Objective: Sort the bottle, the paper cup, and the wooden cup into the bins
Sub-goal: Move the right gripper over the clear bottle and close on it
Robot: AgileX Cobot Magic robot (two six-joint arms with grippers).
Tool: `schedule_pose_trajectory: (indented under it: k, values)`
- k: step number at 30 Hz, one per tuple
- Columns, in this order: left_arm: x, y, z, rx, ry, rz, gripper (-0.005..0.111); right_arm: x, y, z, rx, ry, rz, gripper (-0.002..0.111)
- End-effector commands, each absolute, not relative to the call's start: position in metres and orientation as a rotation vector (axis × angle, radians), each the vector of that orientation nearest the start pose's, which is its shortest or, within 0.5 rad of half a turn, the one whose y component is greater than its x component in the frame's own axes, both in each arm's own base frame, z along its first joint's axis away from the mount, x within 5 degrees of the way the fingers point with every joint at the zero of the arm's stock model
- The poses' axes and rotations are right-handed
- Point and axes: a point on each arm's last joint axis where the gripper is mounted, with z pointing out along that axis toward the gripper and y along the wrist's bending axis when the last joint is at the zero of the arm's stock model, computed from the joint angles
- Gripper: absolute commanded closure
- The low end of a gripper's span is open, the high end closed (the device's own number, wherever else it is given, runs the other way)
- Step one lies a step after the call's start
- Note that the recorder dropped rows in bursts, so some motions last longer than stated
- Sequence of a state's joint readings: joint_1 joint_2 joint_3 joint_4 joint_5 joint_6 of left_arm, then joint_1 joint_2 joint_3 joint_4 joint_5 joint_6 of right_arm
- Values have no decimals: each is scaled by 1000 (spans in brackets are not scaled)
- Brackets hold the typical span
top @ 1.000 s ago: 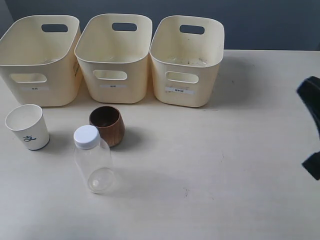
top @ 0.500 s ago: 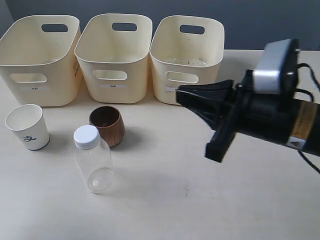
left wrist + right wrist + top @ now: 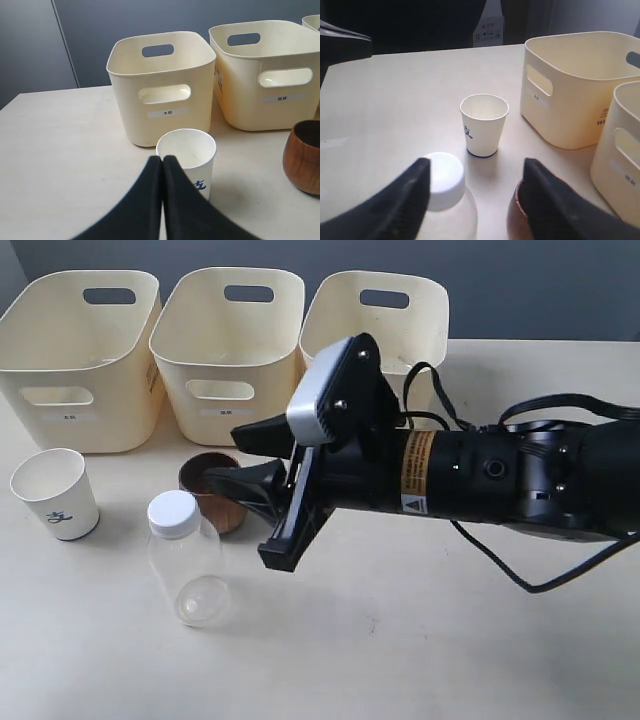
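Exterior view shows the right gripper (image 3: 235, 462) spread wide over the wooden cup (image 3: 222, 502), presumably to straddle the bottle (left gripper (image 3: 162, 162) pressed together, idle).

The black end effector (image 3: 162, 162), fingers pressed together, points at the white tapered paper cup (image 3: 186, 161) standing on the pale counter (image 3: 65, 165) before a cream plastic bin (image 3: 161, 85).

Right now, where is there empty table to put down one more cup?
The widest bare table lies in front of the bottle and under the right arm. A small patch sits between the paper cup and the bottle. It is crowded where the right claw hangs over the wooden cup, before the bins.
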State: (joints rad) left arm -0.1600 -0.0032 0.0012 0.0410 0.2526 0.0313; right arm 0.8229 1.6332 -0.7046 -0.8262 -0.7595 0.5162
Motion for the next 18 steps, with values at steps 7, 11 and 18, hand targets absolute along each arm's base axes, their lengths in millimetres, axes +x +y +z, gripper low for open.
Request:
schedule_pose_trajectory:
  k: [7,11,18]
  values:
    - [55,-8,192,193,1712,-60,107,177,273,194,-1270,1430,1075,39]
    - [55,-8,192,193,1712,-60,107,179,282,185,-1317,1387,1125,39]
    - [55,-8,192,193,1712,-60,107,184,291,180,-1328,1369,1153,39]
